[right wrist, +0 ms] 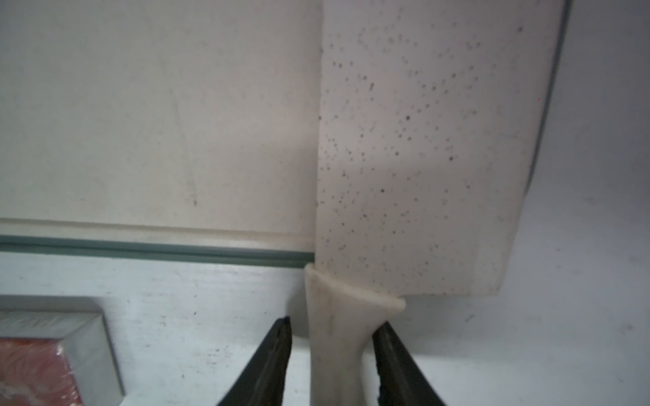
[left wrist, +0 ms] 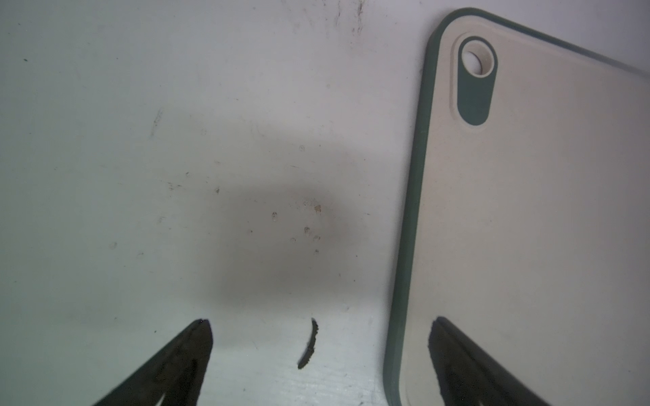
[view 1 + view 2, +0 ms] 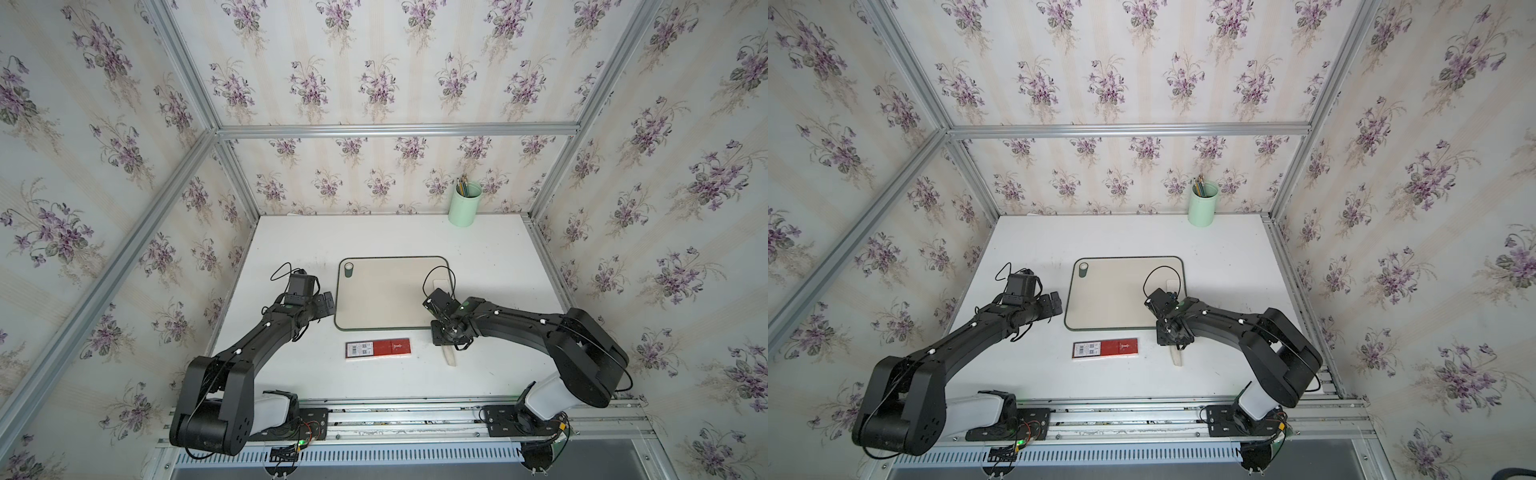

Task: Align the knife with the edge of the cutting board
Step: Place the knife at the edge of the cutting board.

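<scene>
Knife: the knife [image 1: 415,140] lies flat, its broad blade on the right end of the cutting board [image 1: 140,123], over the near corner. Its handle [image 3: 451,357] crosses the green rim [image 1: 140,250] and juts out over the counter [image 3: 498,270].
Alignment: the blade's outer long side runs just beside the board's right edge but slightly slanted. A sliver of rim shows toward the tip and disappears nearer the handle.
Right hand: the right hand [image 1: 336,321] is released, its fingers straddling the handle just behind the blade. One pad stands clear of it, the other touches or nearly touches; nothing is clamped.
Left hand: the left hand [image 2: 320,320] is spread wide and empty beside the board's left side, one finger over the board, one over the counter.
Step in hand: probably a last trim of the knife's angle, or letting go.
Doing it well: push the handle sideways with one finger instead of lifting, so the blade stays flat and pivots on the board. Keep the turn small and stop once the rim sliver looks even along the blade.
Watch for: the blade sliding off the right edge, and the board shifting under the push. The red box [image 3: 378,348] lies near the handle but apart.
</scene>
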`<state>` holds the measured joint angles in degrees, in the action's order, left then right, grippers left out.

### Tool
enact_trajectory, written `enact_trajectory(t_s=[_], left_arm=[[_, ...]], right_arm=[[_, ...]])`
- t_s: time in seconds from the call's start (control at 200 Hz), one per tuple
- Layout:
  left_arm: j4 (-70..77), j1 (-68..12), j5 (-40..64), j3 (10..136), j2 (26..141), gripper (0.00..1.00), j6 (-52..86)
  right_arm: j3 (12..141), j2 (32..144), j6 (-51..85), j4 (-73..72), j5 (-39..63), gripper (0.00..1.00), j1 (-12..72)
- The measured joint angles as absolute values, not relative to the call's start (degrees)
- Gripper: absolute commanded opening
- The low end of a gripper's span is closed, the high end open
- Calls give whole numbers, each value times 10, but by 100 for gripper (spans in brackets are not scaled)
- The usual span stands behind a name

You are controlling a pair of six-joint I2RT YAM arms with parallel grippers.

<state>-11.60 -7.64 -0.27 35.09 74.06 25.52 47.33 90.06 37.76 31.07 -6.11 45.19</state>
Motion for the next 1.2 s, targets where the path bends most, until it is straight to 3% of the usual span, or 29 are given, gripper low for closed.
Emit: enact_trajectory(t_s=[1.199], left_arm=[[-116,-77,-3,352,741,100,255]], right_arm=[[467,900,409,301,-66,26,452]])
